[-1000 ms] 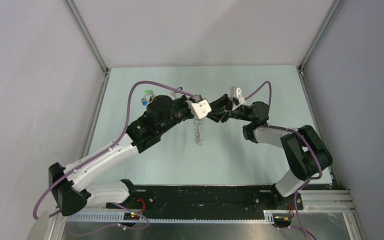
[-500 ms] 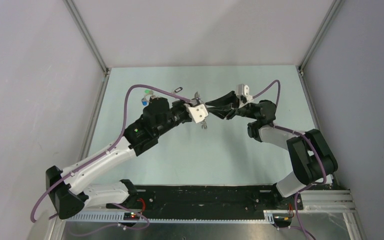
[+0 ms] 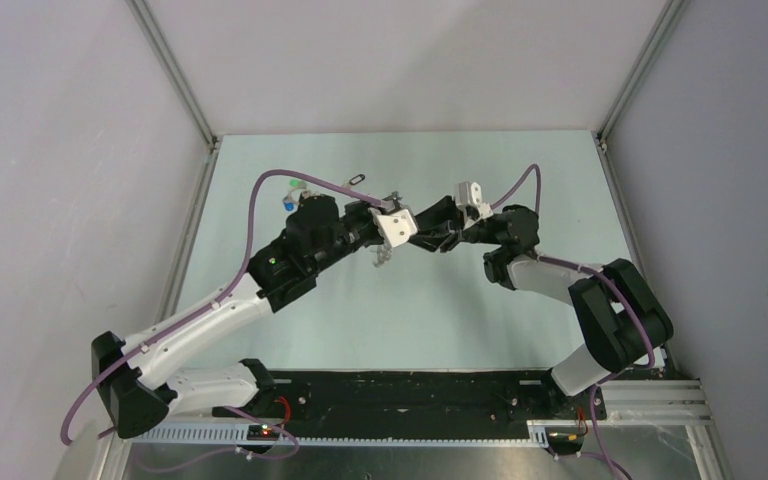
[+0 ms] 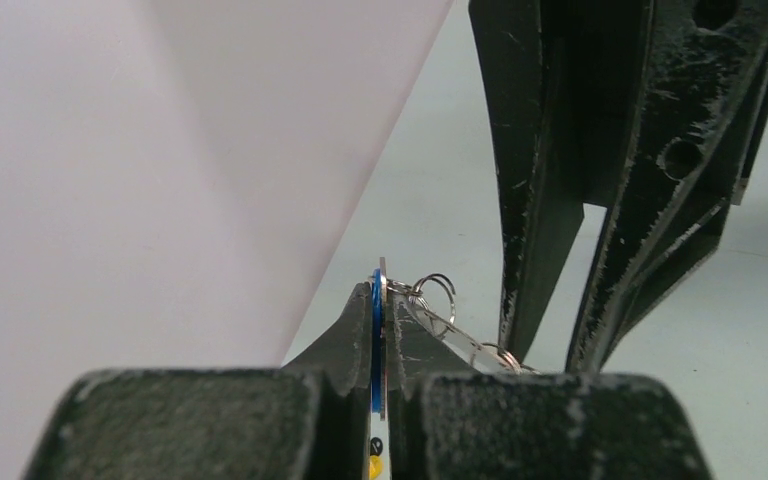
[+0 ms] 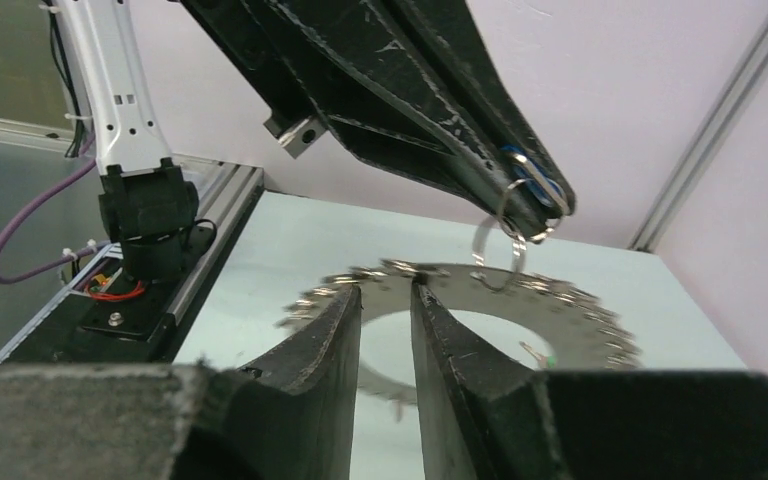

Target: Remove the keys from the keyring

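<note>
Left gripper: clamped on blue-edged tag
Right gripper: narrowly parted at keyring; grip unclear
In the way: left gripper overhangs keyring
Nearby: black-looped key

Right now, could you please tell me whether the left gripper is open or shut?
Shut. In the left wrist view the left gripper has both fingers pressed flat against a thin blue tag.

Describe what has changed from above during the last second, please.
The keys, earlier hanging in a long string under the left end effector, are now a short bunch, slightly further left. The right end effector swung a little away, then returned. The left one stays shut on the blue tag.
</note>
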{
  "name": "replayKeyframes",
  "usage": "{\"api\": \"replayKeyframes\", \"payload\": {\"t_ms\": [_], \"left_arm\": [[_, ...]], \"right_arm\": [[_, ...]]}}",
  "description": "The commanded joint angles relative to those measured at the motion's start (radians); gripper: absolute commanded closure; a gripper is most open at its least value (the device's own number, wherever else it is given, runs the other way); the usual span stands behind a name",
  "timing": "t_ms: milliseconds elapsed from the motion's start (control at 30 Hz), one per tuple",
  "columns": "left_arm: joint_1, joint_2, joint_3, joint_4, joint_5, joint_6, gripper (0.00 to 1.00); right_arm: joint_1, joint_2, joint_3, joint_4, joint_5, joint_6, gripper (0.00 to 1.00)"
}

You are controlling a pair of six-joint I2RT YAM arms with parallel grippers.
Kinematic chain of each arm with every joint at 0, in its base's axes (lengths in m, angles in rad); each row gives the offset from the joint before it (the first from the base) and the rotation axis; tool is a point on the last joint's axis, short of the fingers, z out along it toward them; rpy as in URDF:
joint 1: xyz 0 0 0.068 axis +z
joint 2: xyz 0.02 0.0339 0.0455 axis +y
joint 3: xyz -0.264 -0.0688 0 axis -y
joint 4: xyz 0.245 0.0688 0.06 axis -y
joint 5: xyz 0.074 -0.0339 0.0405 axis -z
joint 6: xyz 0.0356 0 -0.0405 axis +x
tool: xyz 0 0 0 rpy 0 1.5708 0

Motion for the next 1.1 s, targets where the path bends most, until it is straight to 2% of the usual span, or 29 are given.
{"api": "replayKeyframes", "payload": {"t_ms": [0, 500, 833, 1067], "left_arm": [[-0.002, -0.034, 0.002, 0.068, -0.001, 0.022, 0.97], [-0.007, -0.056, -0.014, 0.067, 0.006, 0.040, 0.94], [-0.011, -0.071, -0.034, 0.067, 0.016, 0.058, 0.92], [-0.010, -0.073, -0.034, 0.068, 0.022, 0.051, 1.00]], "right_arm": [[0.021, 0.003, 0.039, 0.050, -0.026, -0.012, 0.71], [0.024, 0.026, 0.046, 0.050, -0.006, -0.015, 0.71], [-0.001, -0.025, 0.043, 0.050, -0.026, 0.018, 0.72], [-0.056, -0.084, 0.026, 0.048, -0.032, 0.040, 0.72]]}}
